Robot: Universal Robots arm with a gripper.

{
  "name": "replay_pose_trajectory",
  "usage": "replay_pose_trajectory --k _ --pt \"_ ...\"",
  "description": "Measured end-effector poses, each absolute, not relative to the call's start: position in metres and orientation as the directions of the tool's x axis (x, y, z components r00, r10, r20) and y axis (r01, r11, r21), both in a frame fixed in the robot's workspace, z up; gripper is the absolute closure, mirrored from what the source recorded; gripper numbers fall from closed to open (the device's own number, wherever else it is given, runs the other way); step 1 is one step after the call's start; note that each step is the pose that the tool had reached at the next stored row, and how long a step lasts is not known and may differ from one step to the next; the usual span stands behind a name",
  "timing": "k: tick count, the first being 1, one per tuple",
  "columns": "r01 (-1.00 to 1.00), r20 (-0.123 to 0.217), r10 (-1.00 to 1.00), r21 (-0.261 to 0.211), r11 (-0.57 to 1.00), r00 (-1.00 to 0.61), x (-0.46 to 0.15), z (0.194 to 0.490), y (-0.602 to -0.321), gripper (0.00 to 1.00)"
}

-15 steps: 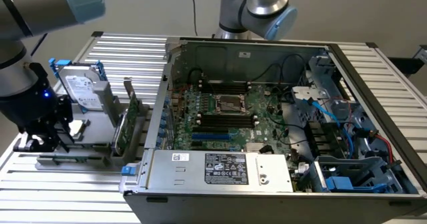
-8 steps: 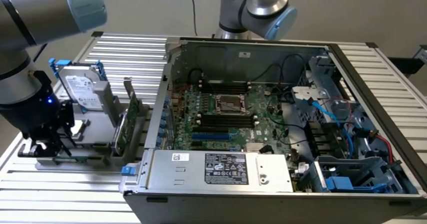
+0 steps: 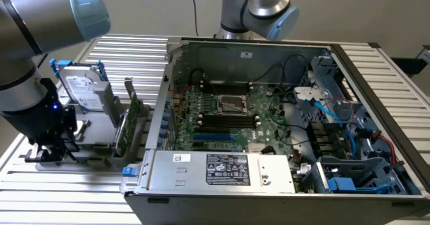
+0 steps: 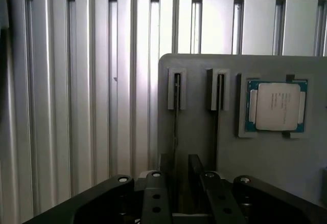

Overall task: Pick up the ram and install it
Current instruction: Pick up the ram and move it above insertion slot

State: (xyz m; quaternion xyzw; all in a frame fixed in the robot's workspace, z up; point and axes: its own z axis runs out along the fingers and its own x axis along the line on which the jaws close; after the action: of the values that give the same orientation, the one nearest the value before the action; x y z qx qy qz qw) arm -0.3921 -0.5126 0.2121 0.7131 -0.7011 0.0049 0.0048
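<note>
Ram edge-on in holder, hand partly open, apparently straddling it, untouched

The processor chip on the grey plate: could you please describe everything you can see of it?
The processor chip is a square package with a dull silver metal lid over a blue-green board that shows as a thin border. It lies flat, lid up, in a shallow recess of the grey holder plate, beside its two narrow slots. Faint print on the lid is unreadable. Only the plate touches it.
</note>
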Motion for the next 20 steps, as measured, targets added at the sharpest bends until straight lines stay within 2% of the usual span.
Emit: replay_pose_trajectory --k 9,20 --pt "-0.999 0.014 -0.999 0.0 -0.052 0.052 -0.392 0.197 -0.512 0.7" --pt "-0.999 0.014 -0.998 0.0 -0.054 0.054 -0.387 0.195 -0.513 0.7"
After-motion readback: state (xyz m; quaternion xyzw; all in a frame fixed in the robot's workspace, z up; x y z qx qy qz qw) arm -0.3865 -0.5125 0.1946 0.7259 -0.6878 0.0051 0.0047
